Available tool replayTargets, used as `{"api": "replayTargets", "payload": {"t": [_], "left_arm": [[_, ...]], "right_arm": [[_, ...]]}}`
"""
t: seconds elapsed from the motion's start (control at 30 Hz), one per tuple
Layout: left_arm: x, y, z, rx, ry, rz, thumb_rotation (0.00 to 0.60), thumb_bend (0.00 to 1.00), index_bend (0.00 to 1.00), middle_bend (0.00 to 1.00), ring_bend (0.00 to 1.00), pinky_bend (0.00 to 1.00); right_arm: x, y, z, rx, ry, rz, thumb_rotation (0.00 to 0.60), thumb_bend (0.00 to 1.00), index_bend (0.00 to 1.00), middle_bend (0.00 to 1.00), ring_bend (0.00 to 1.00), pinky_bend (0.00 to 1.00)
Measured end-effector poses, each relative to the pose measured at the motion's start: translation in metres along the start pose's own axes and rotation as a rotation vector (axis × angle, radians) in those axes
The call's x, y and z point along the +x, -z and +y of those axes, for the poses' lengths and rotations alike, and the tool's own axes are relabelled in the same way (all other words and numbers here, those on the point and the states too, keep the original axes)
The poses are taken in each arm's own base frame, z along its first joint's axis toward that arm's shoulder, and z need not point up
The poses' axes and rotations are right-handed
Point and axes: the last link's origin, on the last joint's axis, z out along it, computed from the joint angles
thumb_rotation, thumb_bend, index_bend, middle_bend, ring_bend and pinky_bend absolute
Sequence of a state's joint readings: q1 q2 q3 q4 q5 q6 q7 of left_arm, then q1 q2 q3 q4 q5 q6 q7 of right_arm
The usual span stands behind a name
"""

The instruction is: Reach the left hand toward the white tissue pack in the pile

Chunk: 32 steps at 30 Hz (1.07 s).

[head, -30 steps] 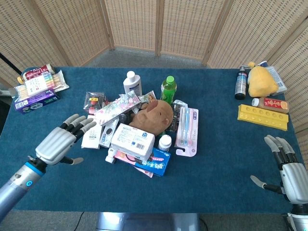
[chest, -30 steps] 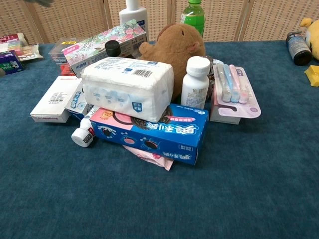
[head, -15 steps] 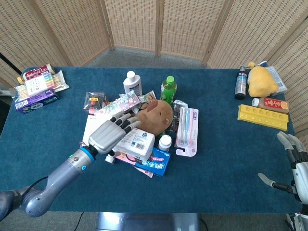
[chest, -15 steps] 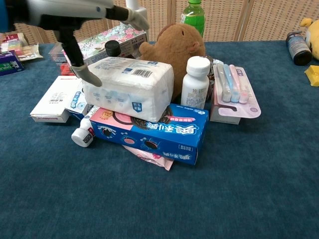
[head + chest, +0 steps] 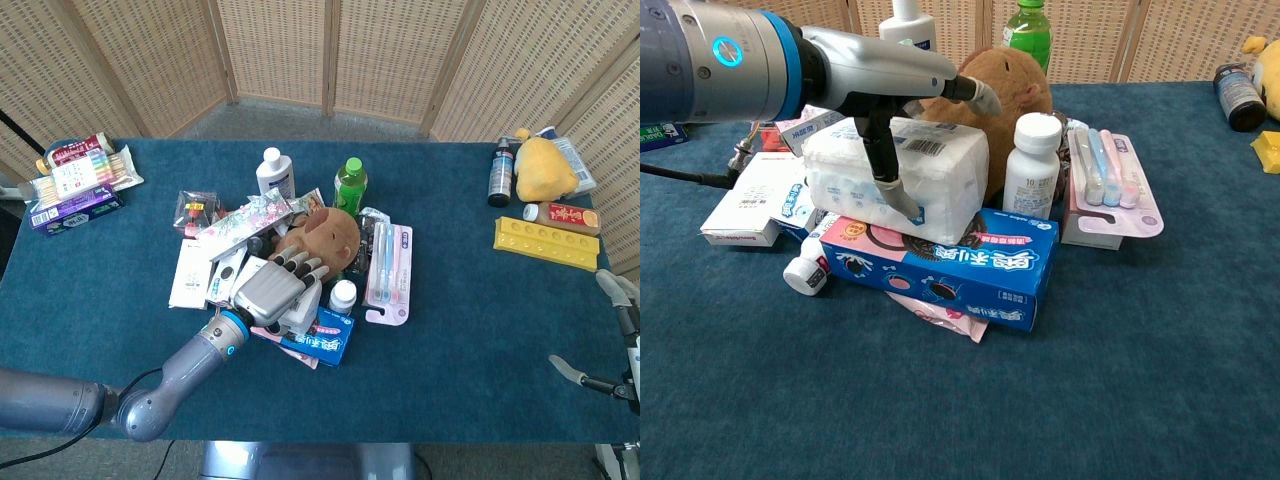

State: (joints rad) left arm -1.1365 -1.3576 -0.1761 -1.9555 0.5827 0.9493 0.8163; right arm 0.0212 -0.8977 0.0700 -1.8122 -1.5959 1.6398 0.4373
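Note:
The white tissue pack (image 5: 940, 190) lies on top of the pile, on a blue cookie box (image 5: 960, 270). My left hand (image 5: 275, 288) is spread over the pack and hides most of it in the head view. In the chest view this left hand (image 5: 880, 80) reaches across the pack's top toward the brown plush (image 5: 990, 95), with the thumb hanging down against the pack's front face. Nothing is lifted. My right hand (image 5: 620, 340) shows only partly at the right edge of the table, fingers apart and holding nothing.
A white pill bottle (image 5: 1032, 165) and a toothbrush pack (image 5: 1105, 185) stand right of the tissue pack. A green bottle (image 5: 350, 185), a white bottle (image 5: 273, 172) and a floral box (image 5: 245, 225) lie behind. A yellow tray (image 5: 546, 243) sits far right, snack packs (image 5: 75, 180) far left.
My left hand has travelled from the table's left side rightward onto the pile and now covers the tissue pack. The right hand has slid further toward the right edge.

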Motion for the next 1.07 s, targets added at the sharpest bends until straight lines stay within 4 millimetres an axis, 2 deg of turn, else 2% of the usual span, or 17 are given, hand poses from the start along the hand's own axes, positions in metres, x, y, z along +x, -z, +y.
{"api": "replayTargets", "payload": {"t": [0.13,0.2,0.27,0.33,0.6,0.8,1.07], "left_arm": [[-0.002,-0.003,0.003,0.025,0.036,-0.006,0.6,0.0,0.32,0.42,0.38,0.48],[-0.003,-0.005,0.005,0.031,0.054,-0.011,0.6,0.0,0.46,0.56,0.51,0.62],[-0.004,-0.007,0.008,0.036,0.044,-0.005,0.6,0.0,0.58,0.65,0.6,0.69],[-0.004,-0.008,0.01,0.04,0.039,-0.004,0.6,0.0,0.64,0.71,0.65,0.71],[0.008,-0.001,0.013,0.048,0.054,0.048,0.6,0.0,0.65,0.72,0.67,0.71],[0.037,0.022,0.006,0.052,0.058,0.119,0.6,0.0,0.64,0.7,0.67,0.71],[0.077,0.052,-0.015,0.096,0.08,0.217,0.6,0.0,0.62,0.69,0.67,0.7]], "right_arm": [[0.0,0.0,-0.001,0.005,0.0,-0.001,0.6,0.0,0.0,0.0,0.0,0.0],[0.0,0.0,-0.001,0.006,0.0,0.001,0.6,0.0,0.0,0.0,0.0,0.0],[0.001,0.0,-0.001,0.008,-0.001,0.005,0.6,0.0,0.0,0.0,0.0,0.0],[0.001,0.0,-0.001,0.008,-0.001,0.009,0.6,0.0,0.0,0.0,0.0,0.0],[0.002,0.0,-0.001,0.008,-0.001,0.009,0.6,0.0,0.0,0.0,0.0,0.0],[-0.001,0.0,-0.002,0.008,0.007,0.0,0.6,0.0,0.0,0.0,0.0,0.0],[-0.004,0.002,-0.005,0.02,0.02,-0.009,0.6,0.0,0.0,0.0,0.0,0.0]]}}
